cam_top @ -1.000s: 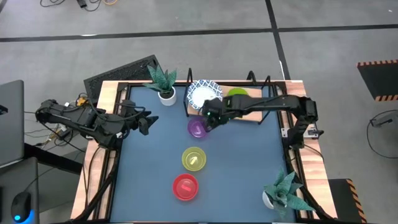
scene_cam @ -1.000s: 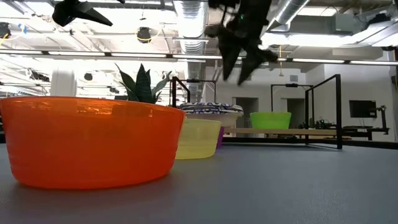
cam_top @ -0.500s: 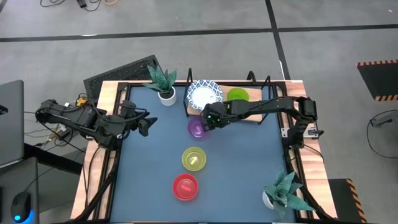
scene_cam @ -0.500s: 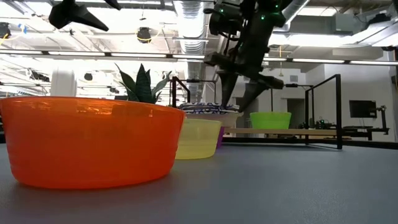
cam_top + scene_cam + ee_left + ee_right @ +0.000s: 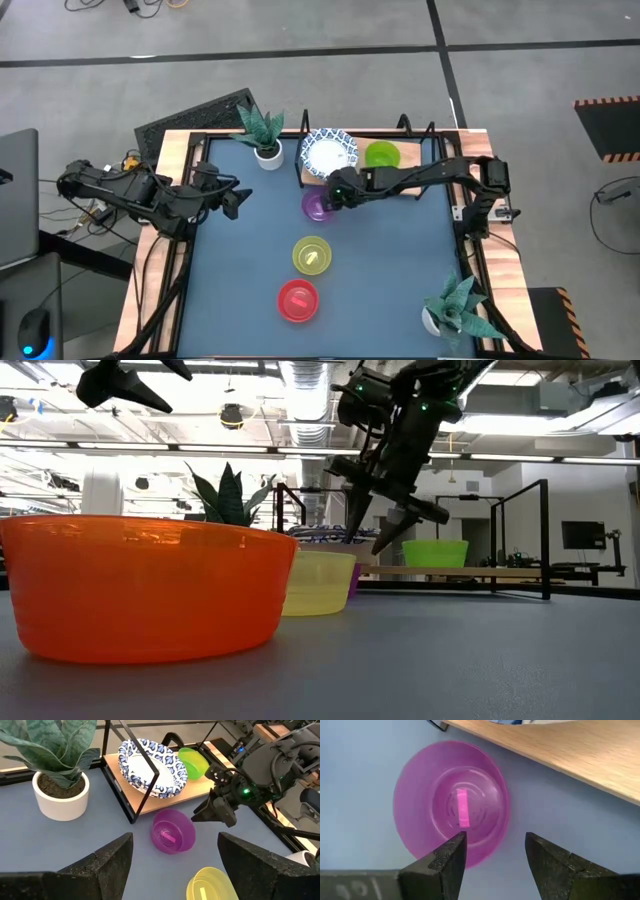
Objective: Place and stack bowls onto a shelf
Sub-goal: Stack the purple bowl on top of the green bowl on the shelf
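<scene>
The purple bowl [image 5: 318, 207] stands on the blue table just in front of the wooden shelf [image 5: 412, 150]. It also shows in the right wrist view [image 5: 451, 802]. My right gripper [image 5: 335, 194] is open and hangs above the bowl's right rim [image 5: 492, 851], one finger over the inside and one outside, touching nothing. White blue-rimmed bowls [image 5: 329, 151] and the green bowl [image 5: 381, 154] stand on the shelf. The yellow bowl [image 5: 311, 255] and the red bowl [image 5: 298, 301] stand nearer the front. My left gripper [image 5: 232, 195] waits open at the left.
A potted spiky plant [image 5: 262, 135] stands at the far left, another [image 5: 455, 305] at the near right corner. The shelf's black wire frame [image 5: 131, 780] rises beside the purple bowl. The red bowl [image 5: 140, 585] fills the low view's left.
My right gripper has come down toward the purple bowl, staying open, and now hangs just above its rim. The bowls have not moved.
</scene>
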Available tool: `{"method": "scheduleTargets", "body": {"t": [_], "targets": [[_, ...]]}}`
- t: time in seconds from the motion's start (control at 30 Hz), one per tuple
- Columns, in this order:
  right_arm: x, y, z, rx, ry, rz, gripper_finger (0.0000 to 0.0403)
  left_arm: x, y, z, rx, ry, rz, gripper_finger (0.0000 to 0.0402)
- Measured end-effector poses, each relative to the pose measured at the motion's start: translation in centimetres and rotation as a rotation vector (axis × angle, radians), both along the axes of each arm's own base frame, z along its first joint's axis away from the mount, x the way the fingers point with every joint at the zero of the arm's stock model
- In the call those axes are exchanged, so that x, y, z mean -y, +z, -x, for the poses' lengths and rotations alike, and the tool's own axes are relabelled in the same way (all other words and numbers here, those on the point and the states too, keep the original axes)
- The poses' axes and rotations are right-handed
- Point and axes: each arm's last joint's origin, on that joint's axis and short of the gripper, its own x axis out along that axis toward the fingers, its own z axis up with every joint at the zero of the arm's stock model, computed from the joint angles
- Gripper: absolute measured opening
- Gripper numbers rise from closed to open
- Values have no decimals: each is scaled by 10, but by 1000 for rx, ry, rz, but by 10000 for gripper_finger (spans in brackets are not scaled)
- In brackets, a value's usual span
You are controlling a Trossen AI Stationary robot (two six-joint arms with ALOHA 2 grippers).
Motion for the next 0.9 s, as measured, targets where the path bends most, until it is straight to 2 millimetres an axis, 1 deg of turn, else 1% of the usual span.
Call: {"method": "scheduleTargets", "body": {"t": [0.13, 0.4, 0.57, 0.67, 0.77, 0.9], "targets": [[0, -6, 1, 25, -4, 1, 228, 0, 0, 0, 0, 0, 0, 274], [1, -8, 0, 14, -6, 30, 228, 0, 0, 0, 0, 1, 0, 274], [-3, -31, -10, -4, 37, 0, 228, 0, 0, 0, 1, 1, 0, 274], [-4, -37, -14, 4, 61, -38, 226, 0, 0, 0, 2, 2, 1, 274], [-4, -37, -14, -10, 63, -38, 210, 0, 0, 0, 4, 4, 3, 274], [-1, -34, -13, -6, 58, -35, 163, 0, 0, 0, 4, 7, 1, 274]]}}
